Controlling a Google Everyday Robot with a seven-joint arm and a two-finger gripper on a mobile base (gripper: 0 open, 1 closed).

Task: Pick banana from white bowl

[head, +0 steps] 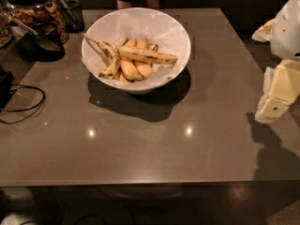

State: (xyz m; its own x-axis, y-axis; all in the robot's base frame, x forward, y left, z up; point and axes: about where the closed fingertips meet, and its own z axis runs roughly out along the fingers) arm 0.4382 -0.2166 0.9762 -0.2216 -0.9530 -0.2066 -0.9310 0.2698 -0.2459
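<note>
White bowl (pixel 154 27) holds the banana (pixel 147 56); gripper (pixel 276 95) hangs at the right edge.
Banana lies far-left of the gripper, long axis running left-right; gripper is open and empty.

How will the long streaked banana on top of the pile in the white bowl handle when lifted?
The banana looks firm enough to lift whole, though its dark streaks hint at ripeness, so hard squeezing may bruise it. Lying across the shorter bananas, it may rock when touched. The tool hangs far right of the white bowl.
</note>
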